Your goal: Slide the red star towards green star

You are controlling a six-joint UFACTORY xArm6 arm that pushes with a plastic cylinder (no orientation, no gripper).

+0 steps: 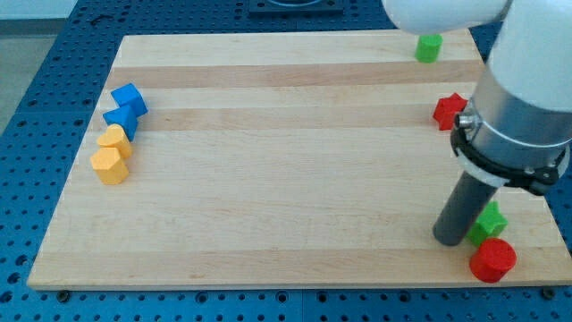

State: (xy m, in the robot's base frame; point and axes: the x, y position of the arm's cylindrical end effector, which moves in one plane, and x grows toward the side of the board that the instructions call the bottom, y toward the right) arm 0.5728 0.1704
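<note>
On the wooden tabletop (286, 179), my tip (450, 240) is resting near the view's bottom right, just left of the green star (491, 222), apparently touching it. A red block (492, 260) is sitting just below that star. The red star (449, 111) is lying at the right edge, partly behind the arm, with a green block (428, 48) above. Two blue blocks (130, 98) (120, 119) and two yellow blocks (114, 140) (109, 165) are clustering at the left.
</note>
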